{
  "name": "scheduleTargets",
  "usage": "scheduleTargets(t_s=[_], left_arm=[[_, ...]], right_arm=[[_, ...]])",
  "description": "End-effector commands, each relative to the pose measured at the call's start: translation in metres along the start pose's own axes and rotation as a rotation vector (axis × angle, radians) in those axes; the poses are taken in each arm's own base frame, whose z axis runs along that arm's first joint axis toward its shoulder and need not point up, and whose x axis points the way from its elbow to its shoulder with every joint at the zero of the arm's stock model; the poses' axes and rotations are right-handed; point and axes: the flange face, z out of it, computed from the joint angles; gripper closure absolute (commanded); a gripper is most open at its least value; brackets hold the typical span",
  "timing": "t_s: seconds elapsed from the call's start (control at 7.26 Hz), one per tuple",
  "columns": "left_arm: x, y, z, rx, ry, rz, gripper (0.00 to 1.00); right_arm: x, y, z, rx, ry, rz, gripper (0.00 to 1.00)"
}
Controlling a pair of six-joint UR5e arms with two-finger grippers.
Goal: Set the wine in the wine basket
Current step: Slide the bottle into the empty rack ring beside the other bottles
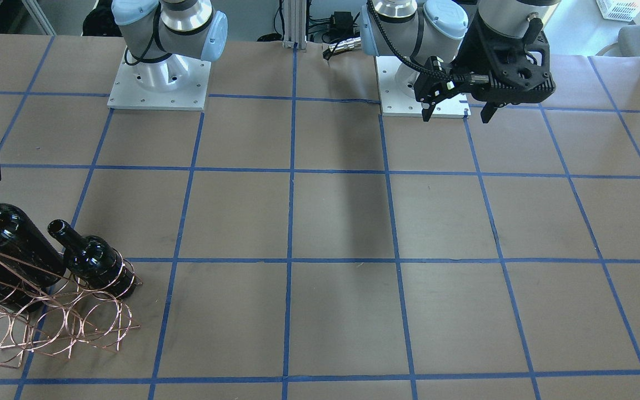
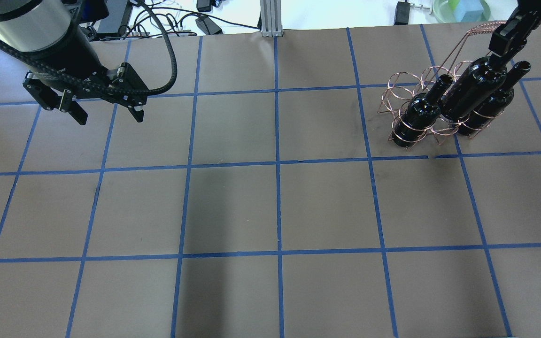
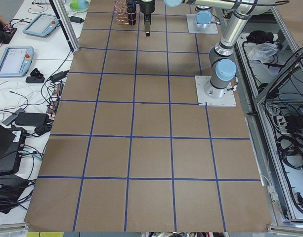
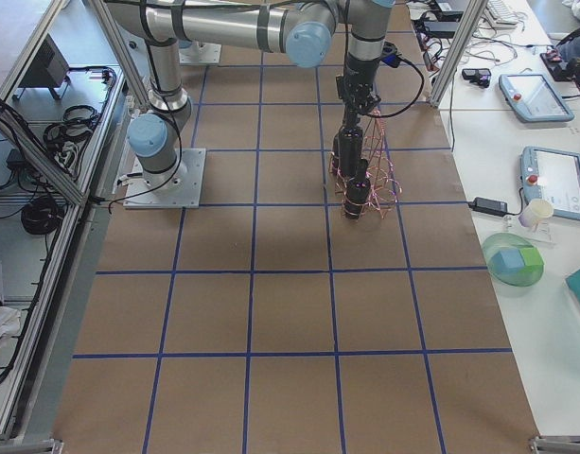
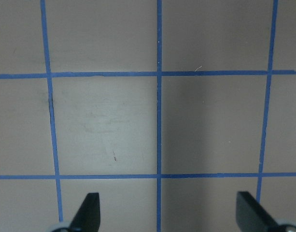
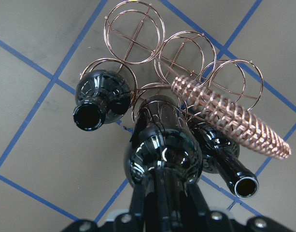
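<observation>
In the upper right of the overhead view, we find the right claw (image 2: 500,50) clamped on the neck of the glossy near-black glass wine bottle (image 2: 473,90). The bottle slants with its base end among the hoops of the copper-coloured wire basket (image 2: 404,87), flanked by a second dark bottle (image 2: 420,112) on its left and a third dark bottle (image 2: 490,104) on its right. At upper left, the left claw (image 2: 110,117) hangs spread wide above the brown, blue-gridded table (image 2: 270,206).

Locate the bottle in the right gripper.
Overhead view, far right: the wine bottle, neck held by the right gripper, has its base in the wine basket between two other bottles.
</observation>
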Motion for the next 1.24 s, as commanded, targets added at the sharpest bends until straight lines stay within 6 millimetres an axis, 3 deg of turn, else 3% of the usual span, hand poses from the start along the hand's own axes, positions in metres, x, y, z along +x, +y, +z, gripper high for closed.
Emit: scheduleTargets(t_s=[0.0, 0.41, 1.1], left_arm=[[0.0, 0.0, 0.0, 0.0, -0.001, -0.001, 0.0], [-0.001, 0.001, -0.001, 0.003, -0.013, -0.001, 0.0], [-0.001, 0.003, -0.003, 0.004, -0.015, 0.001, 0.0]], right_arm=[[0.004, -0.004, 0.005, 0.004, 0.002, -0.002, 1.0], [0.007, -0.008, 0.027, -0.033, -0.029, -0.007, 1.0], [0.011, -0.014, 0.04, -0.05, -0.043, -0.046, 1.0]])
